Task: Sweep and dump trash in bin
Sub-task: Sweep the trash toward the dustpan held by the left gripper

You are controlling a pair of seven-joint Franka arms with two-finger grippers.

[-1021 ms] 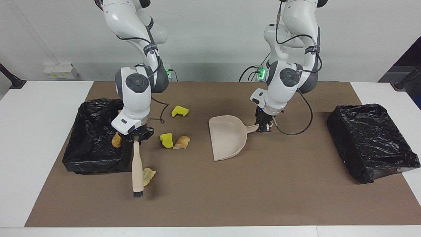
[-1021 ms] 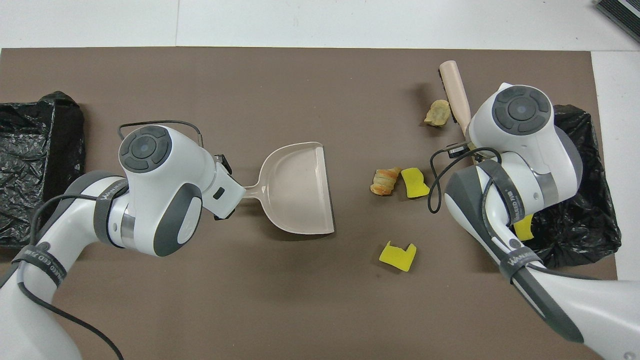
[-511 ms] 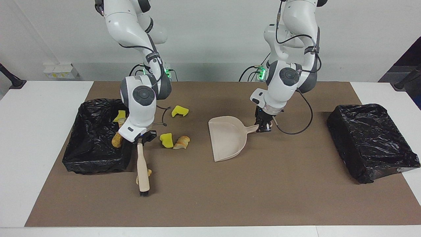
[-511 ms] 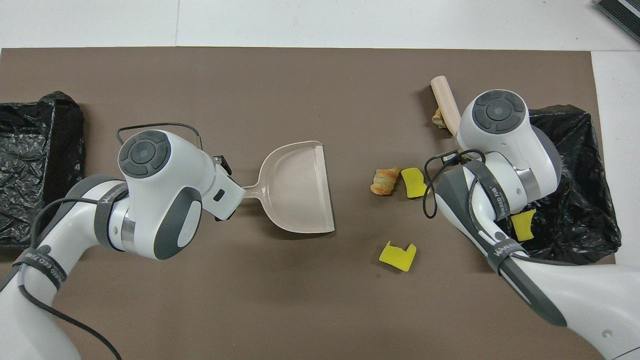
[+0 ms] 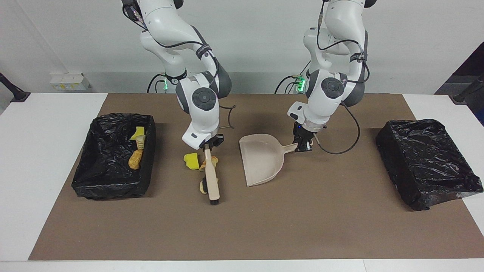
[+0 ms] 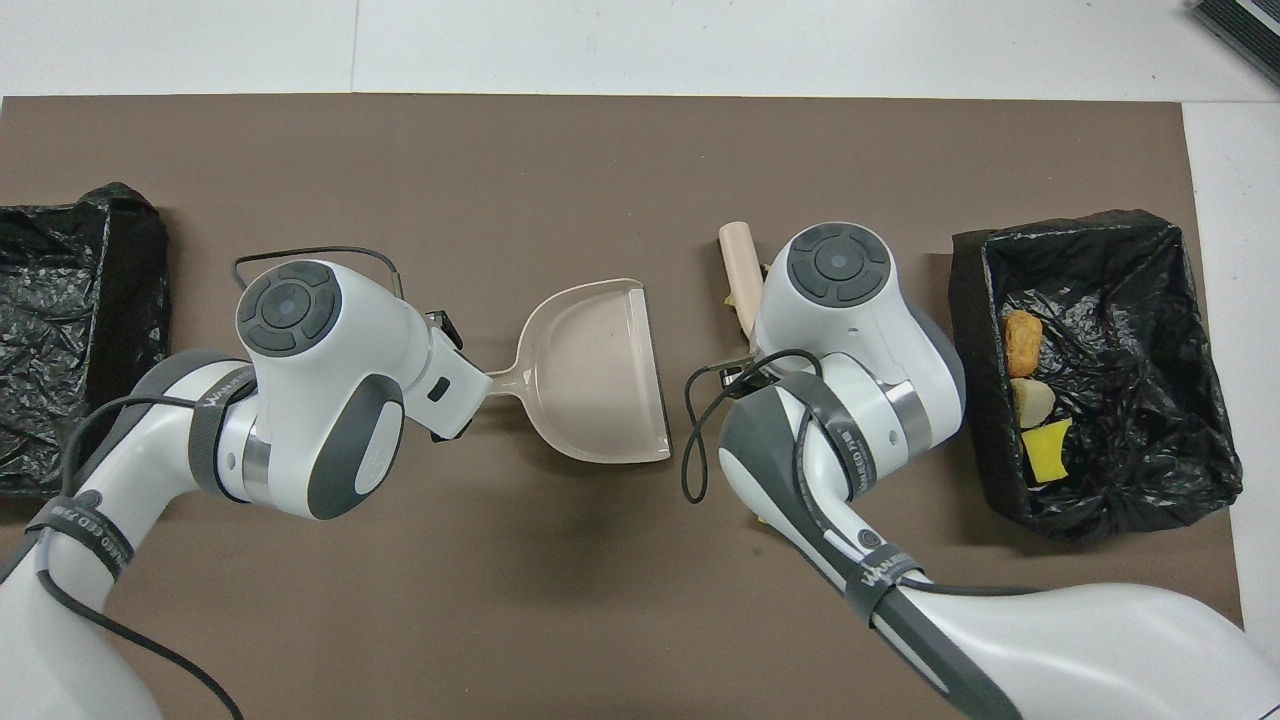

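Note:
My right gripper point(image 5: 209, 146) is shut on the handle of a beige brush point(image 5: 212, 182), whose bristles rest on the mat. Trash lies around it: a yellow sponge chunk point(image 5: 192, 161) and a tan bread-like piece point(image 5: 212, 161) by the handle, and another tan scrap point(image 5: 203, 187) against the bristles. The beige dustpan point(image 5: 262, 158) lies beside them toward the left arm's end, my left gripper point(image 5: 303, 146) shut on its handle. The black-lined bin point(image 5: 109, 189) at the right arm's end holds several scraps point(image 6: 1022, 340). In the overhead view only the brush's tip point(image 6: 738, 262) shows past the right arm.
A second black-lined bin point(image 5: 427, 166) stands at the left arm's end of the brown mat point(image 5: 302, 226). White table point(image 5: 34, 158) borders the mat on both ends.
My right arm has swung the brush from beside the bin toward the dustpan, pushing the tan scrap along. The left arm and dustpan have stayed put.

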